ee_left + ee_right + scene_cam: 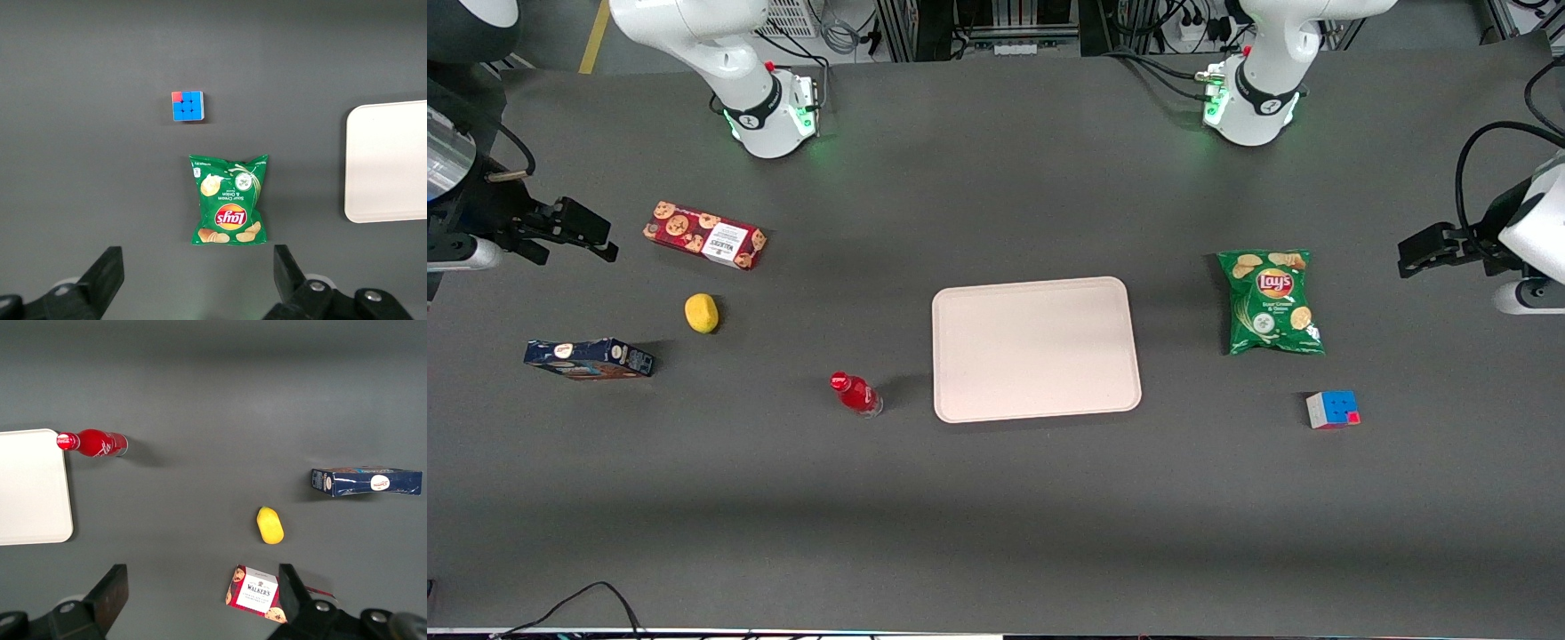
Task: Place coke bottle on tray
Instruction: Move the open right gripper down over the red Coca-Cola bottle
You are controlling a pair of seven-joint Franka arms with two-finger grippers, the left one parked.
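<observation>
The coke bottle (855, 394), small and red with a red cap, stands upright on the dark table close beside the tray (1036, 348), on the side toward the working arm. The tray is pale pinkish-beige and bare. Both also show in the right wrist view, the bottle (93, 443) by the tray's corner (30, 487). My right gripper (587, 238) hangs above the working arm's end of the table, well away from the bottle. In its wrist view the gripper (202, 587) is open and holds nothing, with its jaws wide apart.
Near the gripper lie a red cookie box (704, 235), a yellow lemon (702, 313) and a dark blue box (589, 358). Toward the parked arm's end lie a green chips bag (1270, 301) and a puzzle cube (1332, 410).
</observation>
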